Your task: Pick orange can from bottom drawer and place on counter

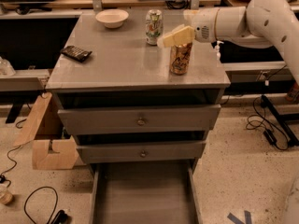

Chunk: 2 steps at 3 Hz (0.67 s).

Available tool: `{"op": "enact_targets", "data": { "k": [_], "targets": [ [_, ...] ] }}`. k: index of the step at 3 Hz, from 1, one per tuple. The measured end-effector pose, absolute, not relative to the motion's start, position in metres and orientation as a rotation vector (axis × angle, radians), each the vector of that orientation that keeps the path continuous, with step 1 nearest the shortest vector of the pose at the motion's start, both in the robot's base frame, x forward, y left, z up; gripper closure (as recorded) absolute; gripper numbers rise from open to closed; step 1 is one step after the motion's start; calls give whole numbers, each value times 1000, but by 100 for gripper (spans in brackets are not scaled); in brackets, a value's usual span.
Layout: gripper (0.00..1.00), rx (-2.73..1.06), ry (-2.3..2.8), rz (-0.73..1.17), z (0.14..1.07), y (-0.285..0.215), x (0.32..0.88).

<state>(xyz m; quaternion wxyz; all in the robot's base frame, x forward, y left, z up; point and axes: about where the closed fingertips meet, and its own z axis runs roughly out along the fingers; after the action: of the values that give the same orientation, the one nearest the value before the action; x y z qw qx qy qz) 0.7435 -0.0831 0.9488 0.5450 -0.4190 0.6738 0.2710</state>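
Observation:
The orange can [180, 59] stands upright on the counter [121, 64], near its right front part. My gripper [176, 36] is at the can's top, reaching in from the right, and its cream fingers [183, 33] are open at the can's upper rim. The bottom drawer [142, 195] is pulled out below the cabinet, and its grey floor shows nothing in it.
A white-and-green can [153, 27] stands behind the orange can. A white bowl [112, 18] sits at the back left and a dark remote [75, 53] at the left edge. Two knobbed drawers [139, 120] are partly open. A cardboard piece [46, 139] leans left of the cabinet.

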Motion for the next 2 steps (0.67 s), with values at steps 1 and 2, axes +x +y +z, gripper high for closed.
{"op": "enact_targets", "data": {
  "k": [1, 2],
  "targets": [
    [0, -994, 1598, 643, 949, -83, 744],
    [0, -935, 1631, 524, 974, -111, 754]
  ]
}}
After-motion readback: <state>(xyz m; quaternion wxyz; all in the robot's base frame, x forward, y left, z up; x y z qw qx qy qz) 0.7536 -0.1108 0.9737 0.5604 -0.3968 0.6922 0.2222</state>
